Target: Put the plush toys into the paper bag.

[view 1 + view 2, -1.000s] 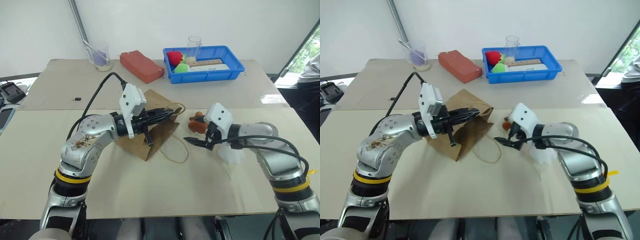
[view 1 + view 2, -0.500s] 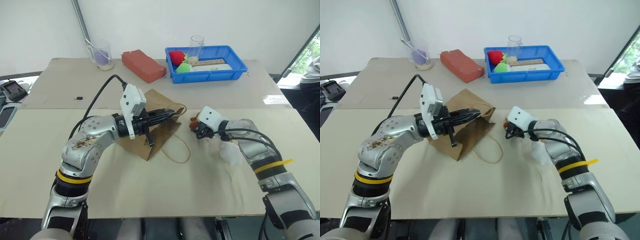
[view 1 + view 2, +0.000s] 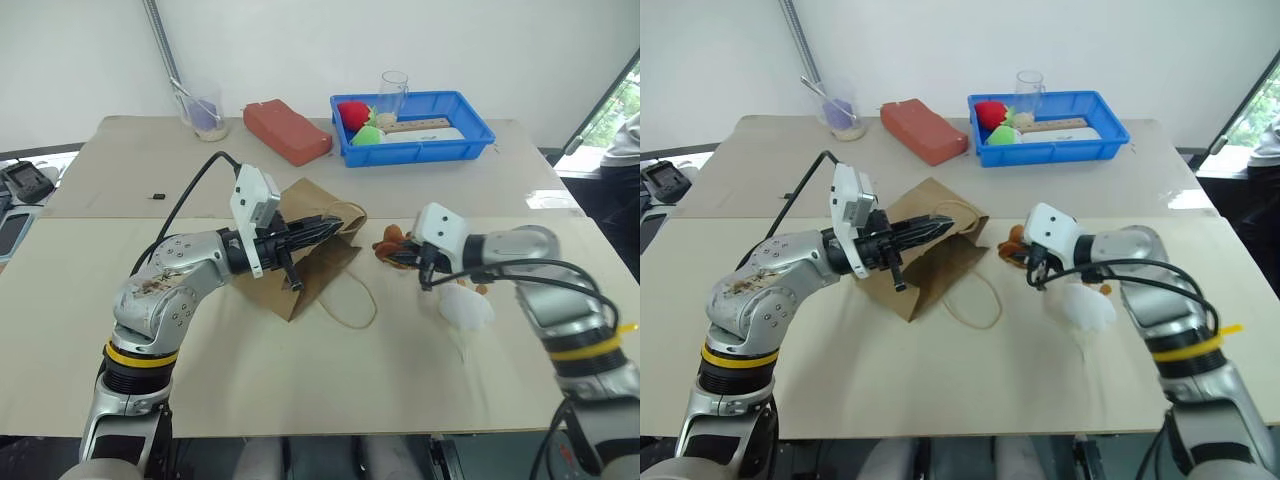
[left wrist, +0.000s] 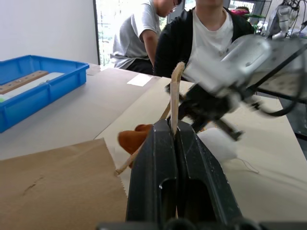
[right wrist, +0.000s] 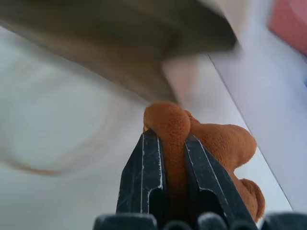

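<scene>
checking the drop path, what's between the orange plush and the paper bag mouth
Only bare table; in the left eye view nothing stands between the orange plush in the right gripper and the paper bag.

In the right wrist view the paper bag (image 5: 120,43) is blurred; handle loops barely discernible.

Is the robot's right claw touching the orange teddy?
Touching. The right wrist view shows the right gripper shut on the orange plush toy, its fingers pinching a lump between them.

A plain brown kraft paper bag (image 3: 300,268) with beige twine handles, an orange-brown lumpy plush toy (image 5: 206,143), a white fluffy plush toy (image 3: 466,306), a blue plastic tray (image 3: 480,137).
</scene>
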